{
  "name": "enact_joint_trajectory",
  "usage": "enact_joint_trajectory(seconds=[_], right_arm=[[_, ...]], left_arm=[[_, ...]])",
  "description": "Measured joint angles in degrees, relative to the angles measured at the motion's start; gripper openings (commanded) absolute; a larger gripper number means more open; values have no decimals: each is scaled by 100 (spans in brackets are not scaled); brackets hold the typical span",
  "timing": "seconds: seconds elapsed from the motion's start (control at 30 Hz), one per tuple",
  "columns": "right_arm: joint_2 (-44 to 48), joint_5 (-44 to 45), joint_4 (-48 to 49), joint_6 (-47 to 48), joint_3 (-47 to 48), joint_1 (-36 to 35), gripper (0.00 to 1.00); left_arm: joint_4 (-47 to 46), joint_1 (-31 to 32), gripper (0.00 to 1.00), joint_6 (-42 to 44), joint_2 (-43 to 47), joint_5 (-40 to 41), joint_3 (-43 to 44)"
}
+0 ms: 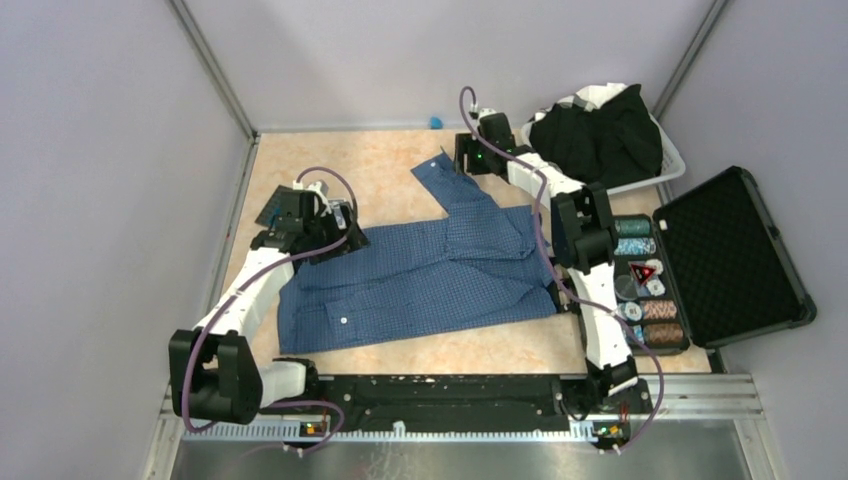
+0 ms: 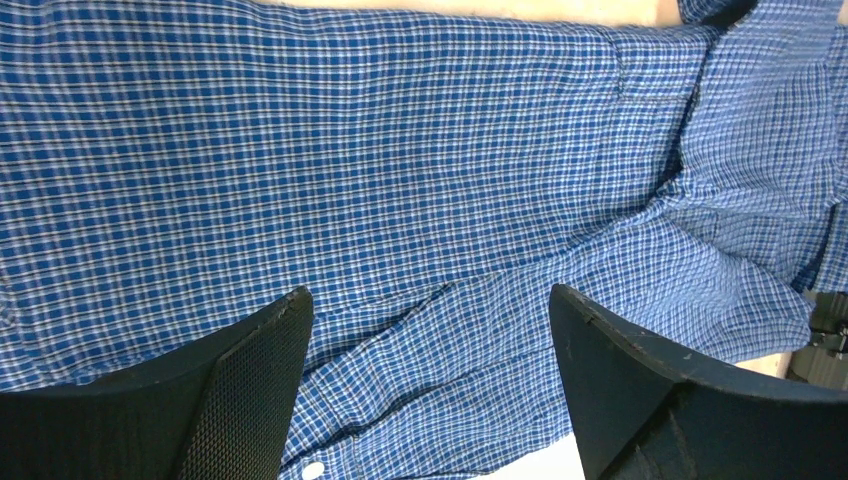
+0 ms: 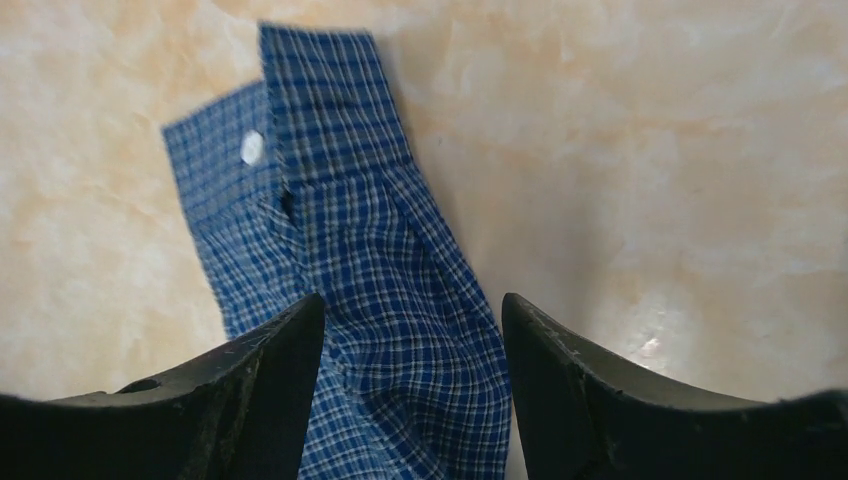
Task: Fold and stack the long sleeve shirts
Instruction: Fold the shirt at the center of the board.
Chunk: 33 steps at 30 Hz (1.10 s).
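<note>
At the near edge, both arm bases sit on a metal rail (image 1: 480, 395). Just beyond it the blue shirt (image 1: 420, 275) lies spread across the middle of the desk (image 1: 340, 165), body flat, with one white button on its near-left part. One sleeve (image 1: 470, 195) runs off diagonally toward the far side. The left end effector (image 1: 348, 238) hovers over the shirt's left far edge; in the wrist view its fingers (image 2: 250, 380) are spread wide with nothing between them, only checked cloth below. To the right, an open black case (image 1: 735, 255) lies near the desk's right edge. Its tray holds small round items, and the right arm reaches past the tray's left side, close by the shirt's right end. Farther back, the right end effector (image 1: 462, 158) is above the sleeve near the cuff (image 3: 300, 110). It too is spread and grips nothing; the sleeve lies flat on the desk beneath the gap, one white button (image 3: 252, 148) showing. Behind the right arm, a white basket (image 1: 672, 165) in the far right corner holds the black shirts (image 1: 595, 135), heaped and unfolded. A small blue object (image 1: 436, 122) sits at the far wall.
</note>
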<state>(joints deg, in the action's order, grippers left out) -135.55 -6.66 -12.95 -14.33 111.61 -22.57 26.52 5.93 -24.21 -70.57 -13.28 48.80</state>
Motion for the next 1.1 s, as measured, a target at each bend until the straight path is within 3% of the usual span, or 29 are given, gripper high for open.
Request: enact_joint_trajectory(seconds=[0.13, 0.27, 0.33, 0.53, 0.67, 0.83, 1.1], right_arm=[[-273, 4, -76, 61, 44, -101, 47], [-332, 13, -184, 44, 127, -258, 9], [-363, 66, -256, 7, 177, -321, 0], [-199, 385, -470, -74, 162, -398, 0], [549, 719, -544, -90, -197, -455, 0], [2341, 1121, -273, -234, -1486, -852, 0], [4660, 1410, 588, -811, -4535, -2557, 1]], left_arm=[[-24, 52, 92, 13, -61, -157, 0], [-96, 87, 92, 15, -133, -269, 2], [-101, 94, 93, 15, -133, -304, 2], [-116, 98, 94, 13, -133, -345, 9], [-127, 98, 95, 11, -133, -382, 50], [-151, 96, 97, 2, -133, -378, 188], [-146, 46, 99, -127, -129, -210, 398]])
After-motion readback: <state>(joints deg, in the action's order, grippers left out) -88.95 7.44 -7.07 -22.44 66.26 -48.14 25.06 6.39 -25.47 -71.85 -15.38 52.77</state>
